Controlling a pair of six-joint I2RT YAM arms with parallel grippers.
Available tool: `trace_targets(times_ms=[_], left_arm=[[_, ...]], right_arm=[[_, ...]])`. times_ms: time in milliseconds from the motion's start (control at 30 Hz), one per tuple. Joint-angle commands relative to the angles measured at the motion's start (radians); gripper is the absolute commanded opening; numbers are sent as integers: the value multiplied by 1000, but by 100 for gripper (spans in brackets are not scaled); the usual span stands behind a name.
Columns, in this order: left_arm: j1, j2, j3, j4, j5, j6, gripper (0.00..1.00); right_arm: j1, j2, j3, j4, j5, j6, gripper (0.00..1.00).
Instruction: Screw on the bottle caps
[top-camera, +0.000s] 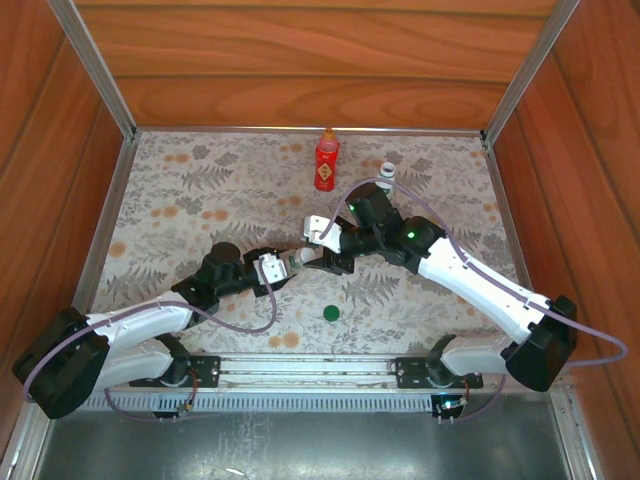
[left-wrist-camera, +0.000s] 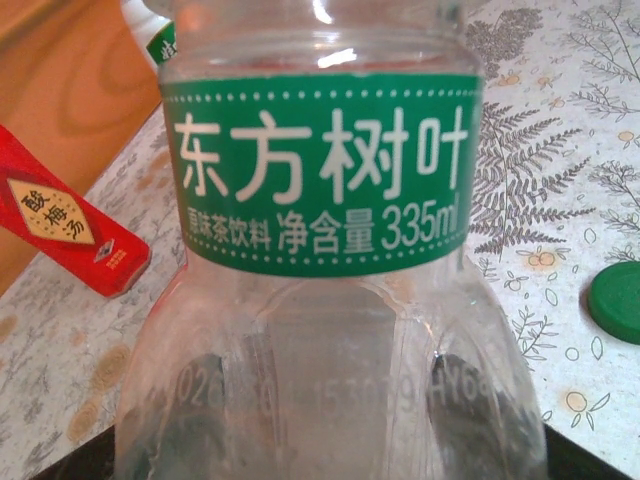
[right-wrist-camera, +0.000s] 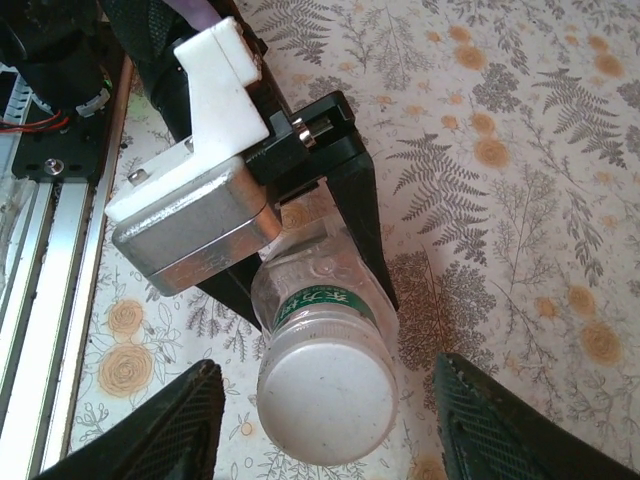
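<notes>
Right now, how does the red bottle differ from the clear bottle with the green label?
The red bottle is opaque red; the clear bottle is see-through. The red bottle stands free near the far edge of the table, while the clear bottle is clamped in the left gripper. The red bottle bears a yellow diamond label, the clear bottle a green band. Both are small labelled bottles.

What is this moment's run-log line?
left gripper: shut on clear bottle | right gripper: open around white cap | green cap: loose on table

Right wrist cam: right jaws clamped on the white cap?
No: the right gripper's jaws stand apart from the white cap, a clear gap showing on each side.
</notes>
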Motion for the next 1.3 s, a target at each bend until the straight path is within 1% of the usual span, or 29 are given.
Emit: trace_targets(times_ms=[0, 200, 300, 367, 467, 533, 667, 800, 933, 1100, 1133, 1267], left_arm=[[0, 8, 29, 23, 36, -7, 42], [1, 1, 35, 23, 42, -26, 42], [9, 1, 44, 23, 44, -64, 42], [30, 5, 58, 24, 63, -128, 42], [79, 27, 91, 27, 132, -229, 42], [85, 47, 110, 33, 132, -269, 42], [85, 73, 134, 42, 156, -292, 42], [86, 82, 151, 42, 173, -304, 42], [82, 88, 160, 43, 186, -311, 42], [75, 103, 164, 42, 182, -313, 42], [75, 104, 164, 43, 182, -316, 42], [75, 98, 160, 42, 173, -316, 42]], right_arm=[[-13, 12, -14, 15, -55, -18, 57], [-28, 35, -17, 7, -56, -18, 56], [-34, 38, -16, 11, -41, 11, 56], [-38, 22, -27, 62, -24, 86, 56], [-45, -6, -68, 200, 34, 298, 57], [-50, -20, -100, 260, 35, 360, 61], [-60, -36, -199, 448, 26, 504, 62], [-63, -33, -244, 569, -5, 584, 63], [-67, -16, -265, 643, -38, 643, 59], [-66, 16, -279, 729, -61, 726, 57], [-67, 23, -279, 735, -67, 736, 55], [-68, 28, -279, 728, -67, 739, 41]])
